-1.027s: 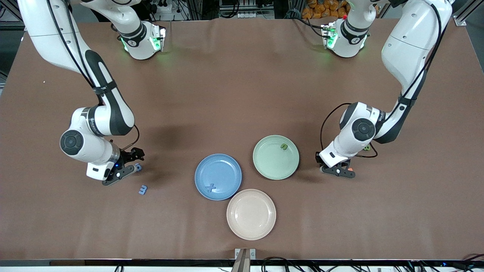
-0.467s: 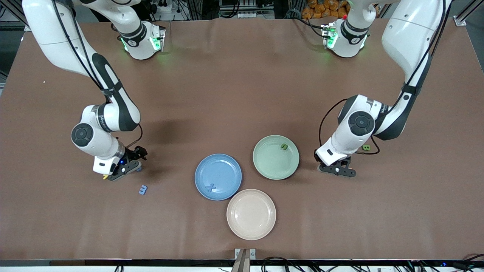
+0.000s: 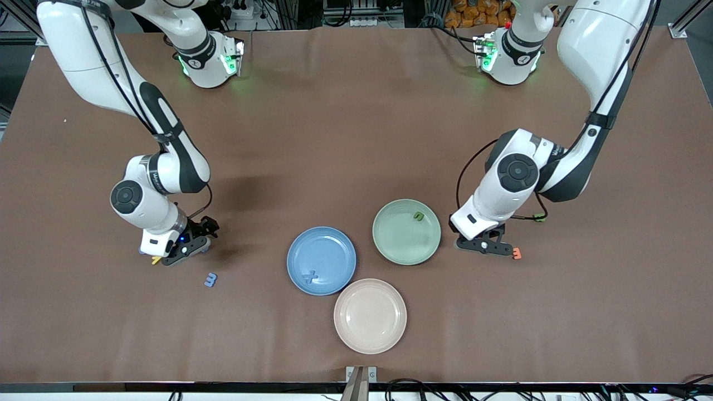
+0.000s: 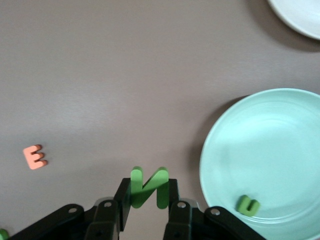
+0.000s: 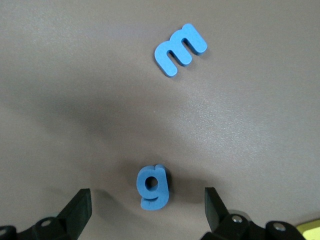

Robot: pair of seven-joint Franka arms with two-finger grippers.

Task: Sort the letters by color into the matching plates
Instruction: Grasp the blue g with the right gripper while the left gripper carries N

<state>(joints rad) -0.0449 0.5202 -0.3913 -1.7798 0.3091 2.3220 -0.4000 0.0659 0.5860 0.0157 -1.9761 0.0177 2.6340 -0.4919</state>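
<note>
Brown counter (image 3: 356, 139): left gripper (image 4: 150, 210) raised beside green plate (image 3: 406, 231), pinching green letter (image 4: 148, 186); right gripper (image 5: 147, 210) spread wide around blue letter (image 5: 153, 186).

Front cam high, facing my bases. My left wrist cam looks straight down, close, sharing the green plate (image 3: 406, 231) (image 4: 265, 155). Right wrist cam likewise, over table (image 5: 100, 75).

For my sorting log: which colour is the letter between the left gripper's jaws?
Green; the letter N shows best in the left wrist view.
</note>
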